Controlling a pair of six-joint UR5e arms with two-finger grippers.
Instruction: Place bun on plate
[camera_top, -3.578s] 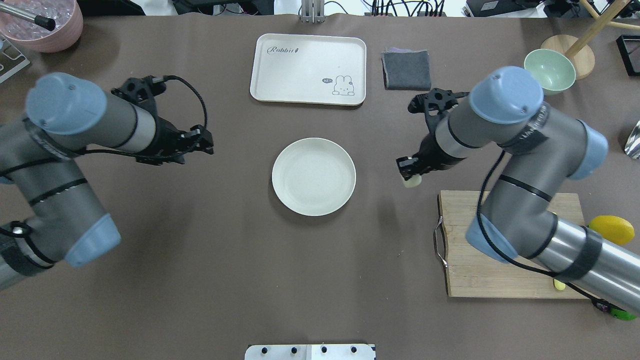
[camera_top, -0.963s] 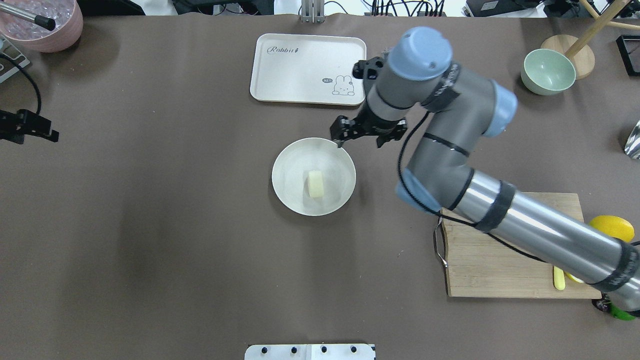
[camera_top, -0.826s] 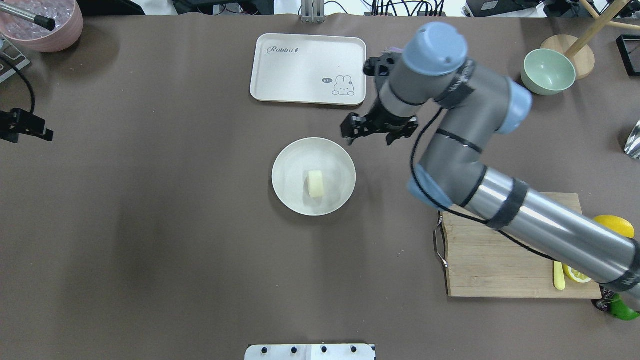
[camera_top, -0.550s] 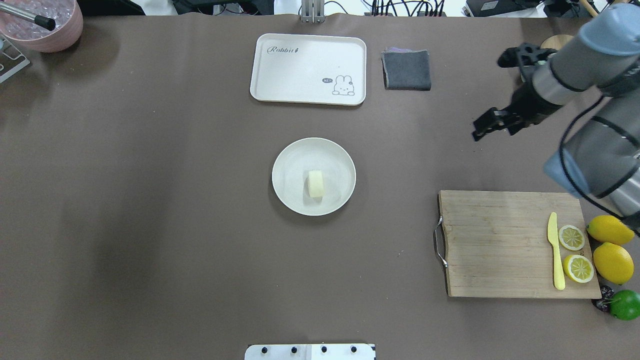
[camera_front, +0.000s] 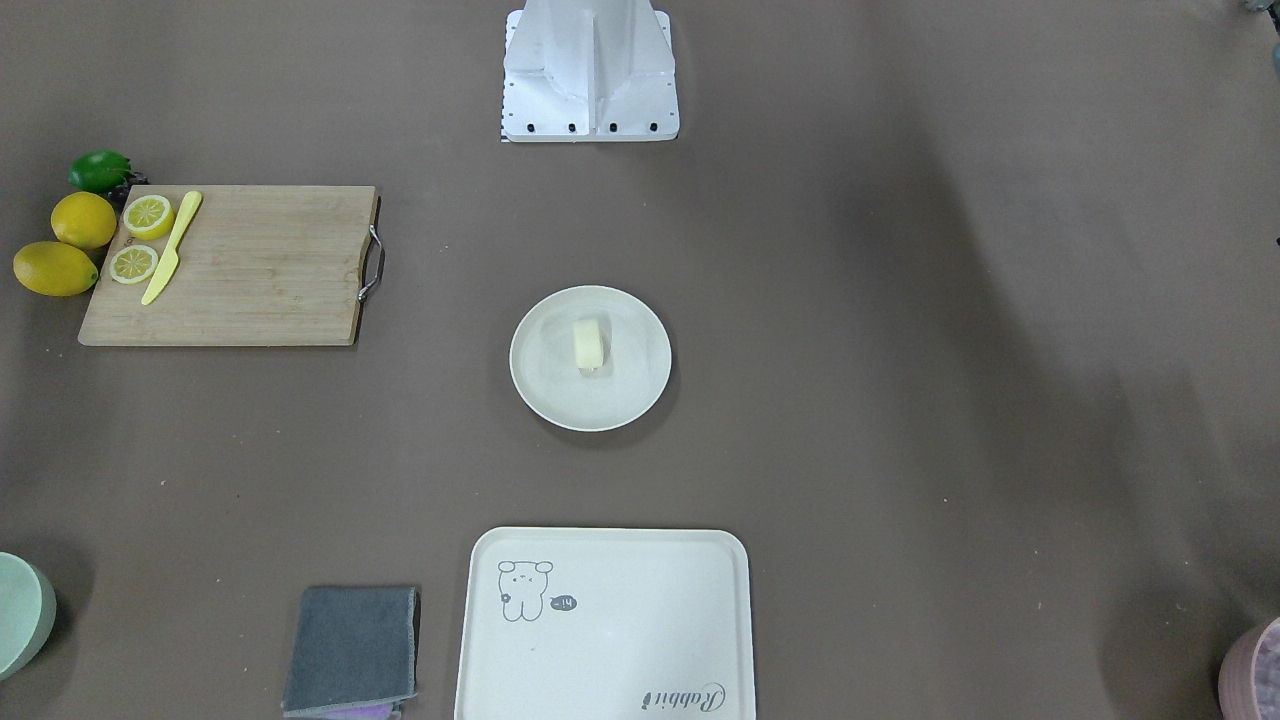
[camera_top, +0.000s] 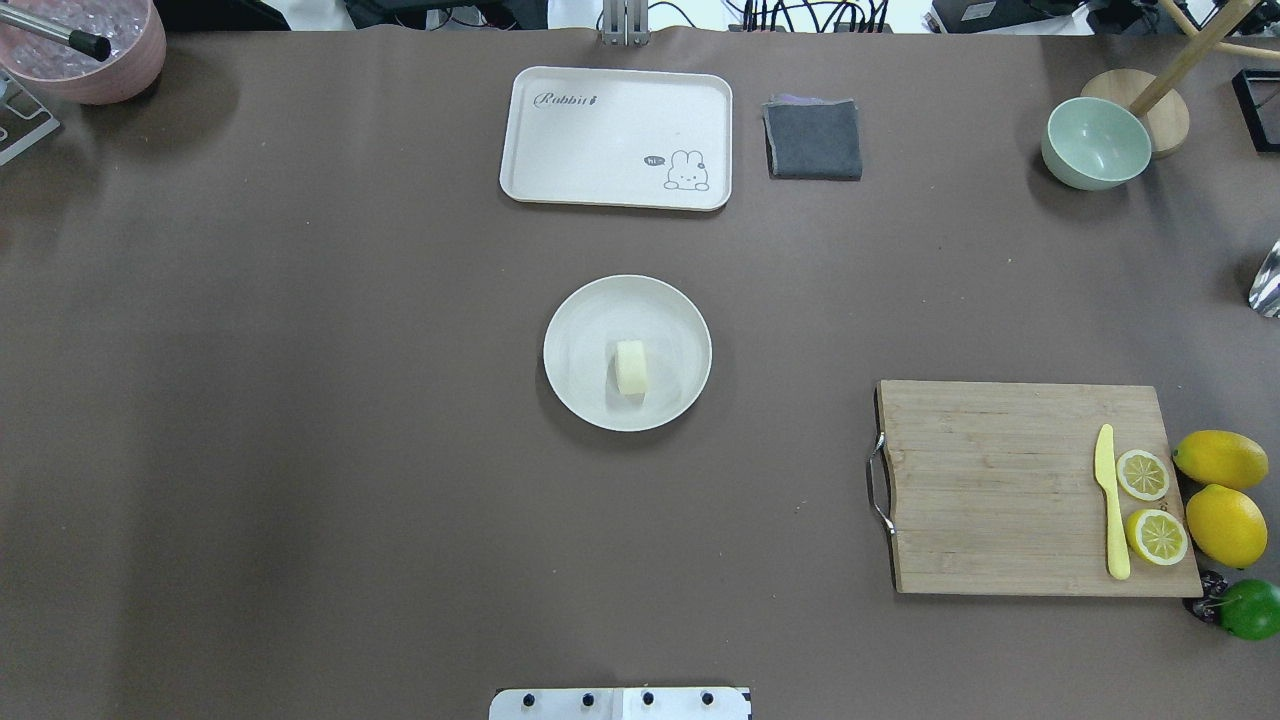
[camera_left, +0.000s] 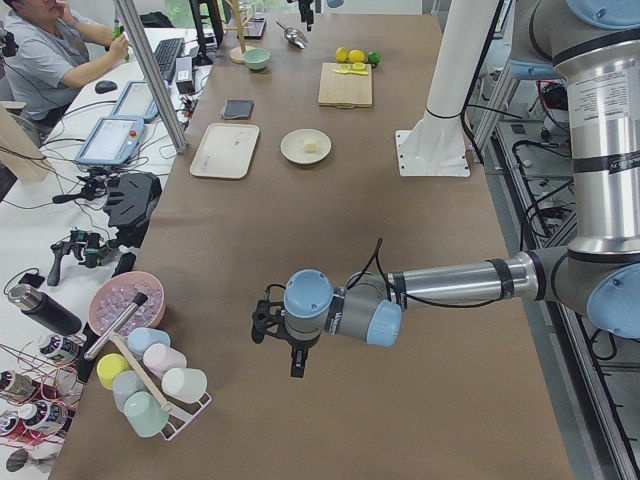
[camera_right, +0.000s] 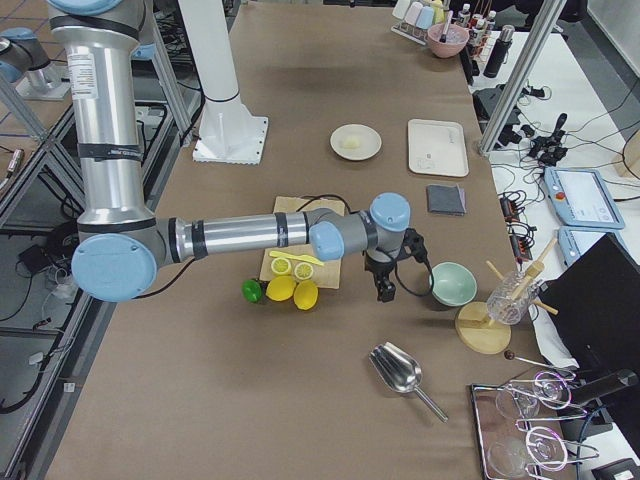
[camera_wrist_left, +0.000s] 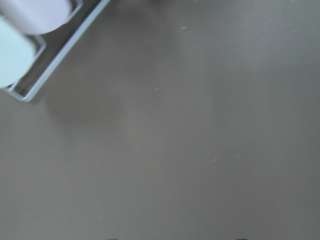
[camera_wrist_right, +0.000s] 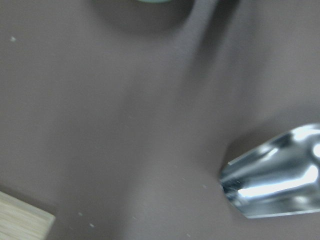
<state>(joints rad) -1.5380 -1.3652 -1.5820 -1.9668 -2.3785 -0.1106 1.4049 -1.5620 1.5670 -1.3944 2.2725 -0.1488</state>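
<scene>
The bun (camera_top: 630, 367), a small pale cream block, lies on the round off-white plate (camera_top: 673, 325) at the table's middle, free of any gripper; both also show in the front view, bun (camera_front: 589, 345) on plate (camera_front: 548, 385). Neither arm appears in the overhead or front view. The left gripper (camera_left: 297, 362) hangs over bare table far from the plate, near the cup rack. Beyond the cutting board the right gripper (camera_right: 385, 291) points down beside the green bowl. The left one is open; whether the right one is open or shut I cannot tell.
A cream tray (camera_top: 615, 138) and grey cloth (camera_top: 813, 139) lie behind the plate. The cutting board (camera_top: 1000, 490) holds a yellow knife and two lemon halves, with lemons and a lime beside it. A green bowl (camera_top: 1095, 143), metal scoop (camera_right: 398, 372) and cup rack (camera_left: 150, 390) stand at the table's ends.
The right arm carried the bun to the plate, let it go, then swung right out of the overhead view. The left arm also withdrew off the left side.
</scene>
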